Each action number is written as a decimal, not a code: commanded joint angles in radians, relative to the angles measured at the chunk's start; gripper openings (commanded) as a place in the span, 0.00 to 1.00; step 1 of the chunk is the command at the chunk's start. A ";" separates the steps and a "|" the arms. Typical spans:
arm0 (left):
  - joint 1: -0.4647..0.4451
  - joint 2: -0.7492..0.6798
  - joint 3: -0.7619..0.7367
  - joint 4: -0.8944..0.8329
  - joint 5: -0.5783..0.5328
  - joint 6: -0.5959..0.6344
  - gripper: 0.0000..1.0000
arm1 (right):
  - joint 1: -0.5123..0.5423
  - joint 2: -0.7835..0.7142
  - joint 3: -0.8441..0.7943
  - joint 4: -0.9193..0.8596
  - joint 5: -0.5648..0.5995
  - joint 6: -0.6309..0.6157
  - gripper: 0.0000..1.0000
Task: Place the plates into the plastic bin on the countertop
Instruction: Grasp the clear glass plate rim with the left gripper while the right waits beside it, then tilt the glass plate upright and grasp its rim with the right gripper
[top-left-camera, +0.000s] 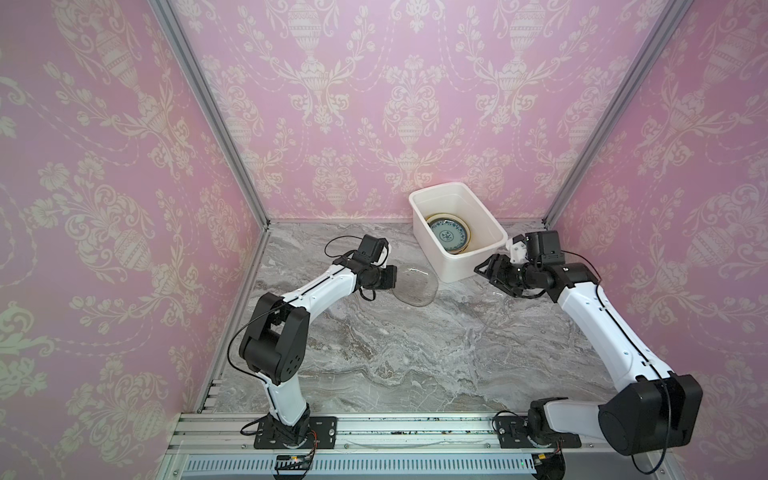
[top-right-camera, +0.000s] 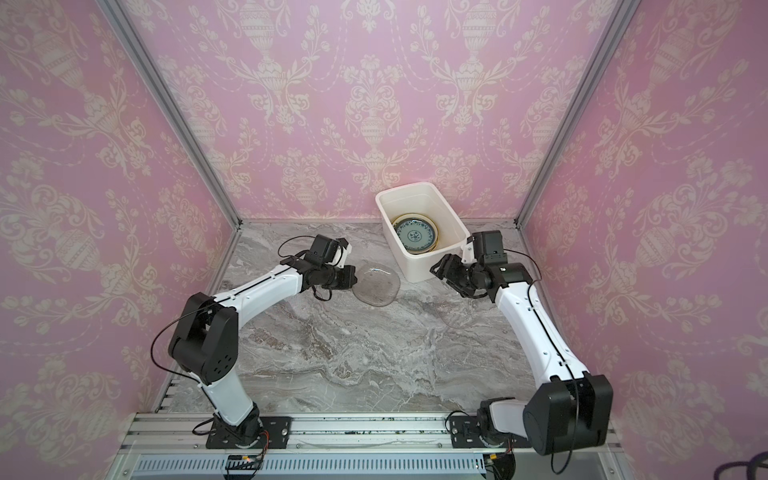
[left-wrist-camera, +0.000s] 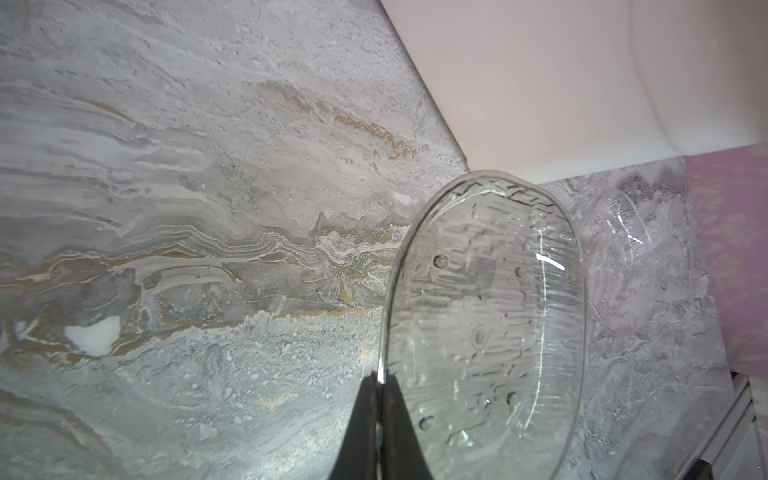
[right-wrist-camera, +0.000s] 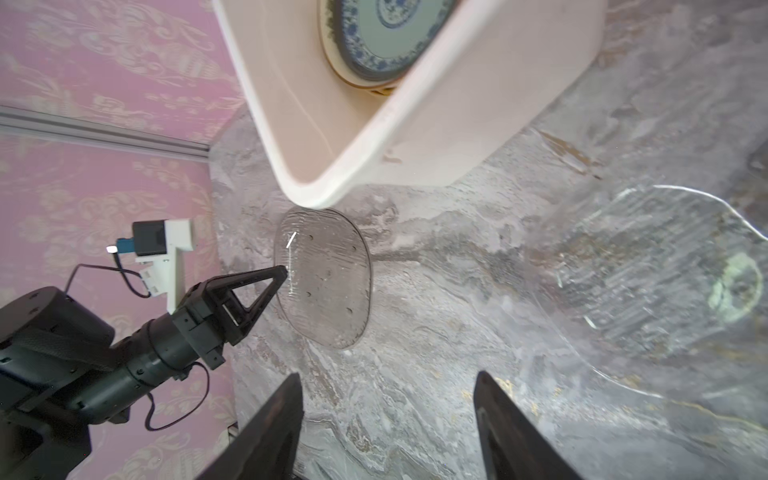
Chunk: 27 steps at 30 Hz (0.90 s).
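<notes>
Shut tight, the black left gripper (left-wrist-camera: 379, 384) pinches the thin rim of a clear, ripple-textured glass plate (left-wrist-camera: 482, 316), roundish and dimpled, just beside the white plastic bin (top-left-camera: 453, 266). Inside its smooth walls lies a round blue-patterned plate (top-left-camera: 449, 235). A second clear glass plate (right-wrist-camera: 648, 282) rests on the veined grey marble countertop (top-left-camera: 395, 353). The right gripper (right-wrist-camera: 386, 386) hangs partly open, empty.

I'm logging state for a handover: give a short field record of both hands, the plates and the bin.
left hand: shut on the rim of a clear glass plate
right hand: open, empty, near the plastic bin
second glass plate: on the countertop, free of both hands
bin contents: blue-patterned plate on top, yellow rim beneath
plates outside bin: two
</notes>
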 joint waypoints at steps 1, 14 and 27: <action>0.014 -0.057 0.097 -0.090 0.049 0.063 0.00 | 0.018 0.039 0.088 0.124 -0.109 0.054 0.63; 0.035 0.002 0.419 -0.169 0.108 0.098 0.00 | 0.123 0.267 0.372 0.026 -0.029 -0.008 0.47; 0.042 0.065 0.491 -0.097 0.157 0.028 0.00 | 0.149 0.332 0.399 0.104 0.004 0.039 0.22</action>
